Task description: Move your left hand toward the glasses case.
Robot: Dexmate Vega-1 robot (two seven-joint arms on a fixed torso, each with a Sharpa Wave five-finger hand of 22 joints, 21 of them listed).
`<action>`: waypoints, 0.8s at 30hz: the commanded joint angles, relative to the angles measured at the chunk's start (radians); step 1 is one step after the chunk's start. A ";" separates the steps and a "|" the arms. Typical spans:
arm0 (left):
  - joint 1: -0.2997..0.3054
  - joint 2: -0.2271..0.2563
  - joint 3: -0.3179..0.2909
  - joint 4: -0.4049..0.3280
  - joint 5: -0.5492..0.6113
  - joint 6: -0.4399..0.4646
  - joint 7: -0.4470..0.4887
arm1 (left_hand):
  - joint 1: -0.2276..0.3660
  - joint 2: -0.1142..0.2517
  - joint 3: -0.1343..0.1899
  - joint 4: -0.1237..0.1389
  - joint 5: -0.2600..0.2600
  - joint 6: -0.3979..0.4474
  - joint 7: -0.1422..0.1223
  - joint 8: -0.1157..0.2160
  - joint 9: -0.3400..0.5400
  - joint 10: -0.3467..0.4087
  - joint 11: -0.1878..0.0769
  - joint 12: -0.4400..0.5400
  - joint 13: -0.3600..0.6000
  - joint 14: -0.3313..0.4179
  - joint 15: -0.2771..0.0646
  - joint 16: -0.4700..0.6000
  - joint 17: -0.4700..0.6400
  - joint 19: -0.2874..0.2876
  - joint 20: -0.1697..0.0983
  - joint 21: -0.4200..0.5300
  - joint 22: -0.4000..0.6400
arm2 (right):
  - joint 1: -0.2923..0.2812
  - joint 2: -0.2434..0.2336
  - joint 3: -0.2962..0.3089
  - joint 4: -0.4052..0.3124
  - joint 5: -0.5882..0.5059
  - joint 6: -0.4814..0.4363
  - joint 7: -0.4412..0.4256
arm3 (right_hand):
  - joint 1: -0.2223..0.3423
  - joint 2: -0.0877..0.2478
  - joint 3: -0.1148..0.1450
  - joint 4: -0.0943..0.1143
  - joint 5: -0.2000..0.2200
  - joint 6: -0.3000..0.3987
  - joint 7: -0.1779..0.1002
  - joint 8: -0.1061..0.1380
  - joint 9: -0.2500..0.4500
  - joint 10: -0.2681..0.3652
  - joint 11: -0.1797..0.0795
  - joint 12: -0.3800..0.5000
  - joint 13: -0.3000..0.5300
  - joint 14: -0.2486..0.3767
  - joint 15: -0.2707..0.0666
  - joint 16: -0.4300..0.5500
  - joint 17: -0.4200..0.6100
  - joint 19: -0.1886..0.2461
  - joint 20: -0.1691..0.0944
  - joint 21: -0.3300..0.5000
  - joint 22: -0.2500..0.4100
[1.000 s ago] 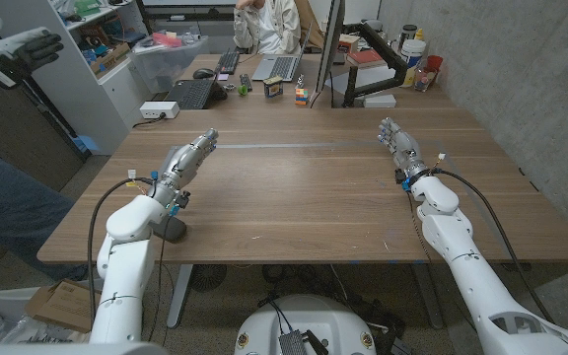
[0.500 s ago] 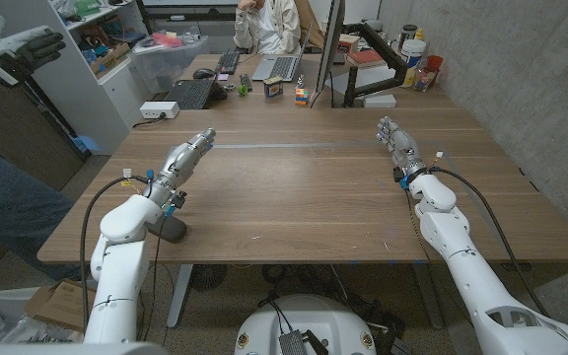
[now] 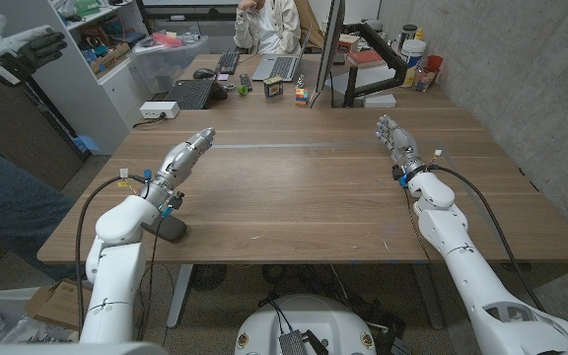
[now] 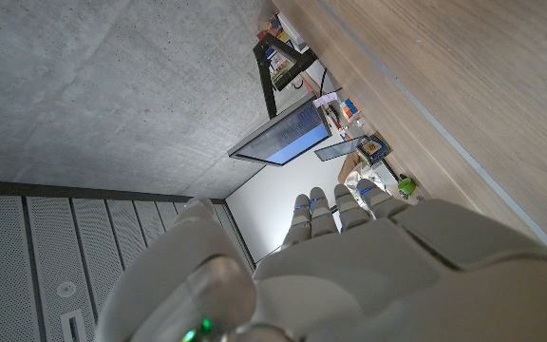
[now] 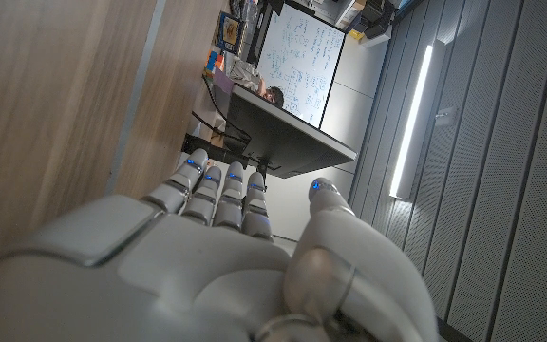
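Plainly nothing held in the left robot hand [image 3: 187, 156] — fingers stretched out straight over the worktop [image 3: 304, 192]. Back behind that robot hand, close against its forearm by the near edge — the dark glasses case [image 3: 173, 232], partly hidden. Likewise empty and straight-fingered, the right robot hand [image 3: 397, 141].

The worktop [image 3: 304, 187] is brown wood grain with a pale stripe across it. Each robot hand, left [image 3: 183, 158] and right [image 3: 397, 142], is silver-grey; both arms are white. A multicoloured cube [image 3: 302, 96] sits at twelve o'clock.
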 commanded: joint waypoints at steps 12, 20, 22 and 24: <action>0.042 0.003 -0.023 -0.040 -0.003 -0.013 -0.011 | 0.014 0.002 0.002 -0.009 -0.005 0.006 -0.001 0.002 0.004 0.008 0.000 0.004 0.001 0.002 0.002 0.003 0.004 -0.002 0.006 0.005 0.004 | 0.020 0.011 -0.003 0.023 -0.014 0.001 0.007 | -0.002 -0.001 0.005 0.002 0.004 0.005 -0.006 0.005 0.006 0.009 0.000 -0.003 0.002 0.005 0.001 -0.001 0.005 0.013 -0.007 -0.009 0.005; 0.060 0.003 -0.033 -0.056 -0.003 -0.021 -0.014 | 0.017 0.003 0.002 -0.010 -0.006 0.005 -0.002 0.002 0.004 0.009 0.001 0.004 0.001 0.002 0.002 0.003 0.004 -0.003 0.007 0.005 0.004 | 0.022 0.014 -0.005 0.022 -0.019 0.005 0.006 | -0.002 -0.001 0.005 0.001 0.004 0.004 -0.006 0.005 0.006 0.010 0.000 -0.003 0.003 0.005 0.001 -0.001 0.005 0.014 -0.006 -0.011 0.005; 0.065 0.003 -0.035 -0.062 -0.003 -0.024 -0.015 | 0.018 0.003 0.002 -0.011 -0.006 0.005 -0.002 0.002 0.004 0.009 0.000 0.004 0.001 0.002 0.003 0.003 0.004 -0.003 0.007 0.005 0.004 | 0.024 0.016 -0.006 0.023 -0.020 0.005 0.005 | -0.002 -0.002 0.005 0.001 0.004 0.005 -0.005 0.005 0.006 0.010 0.000 -0.003 0.003 0.006 0.001 -0.001 0.005 0.014 -0.006 -0.011 0.005; 0.071 0.003 -0.038 -0.069 0.000 -0.026 -0.014 | 0.018 0.003 0.002 -0.011 -0.006 0.005 -0.001 0.002 0.004 0.009 0.000 0.004 0.001 0.002 0.002 0.003 0.004 -0.005 0.008 0.004 0.004 | 0.027 0.017 -0.007 0.025 -0.020 0.006 0.006 | -0.002 -0.002 0.005 0.001 0.004 0.004 -0.006 0.005 0.006 0.010 0.000 -0.003 0.003 0.005 0.001 -0.001 0.005 0.014 -0.006 -0.012 0.005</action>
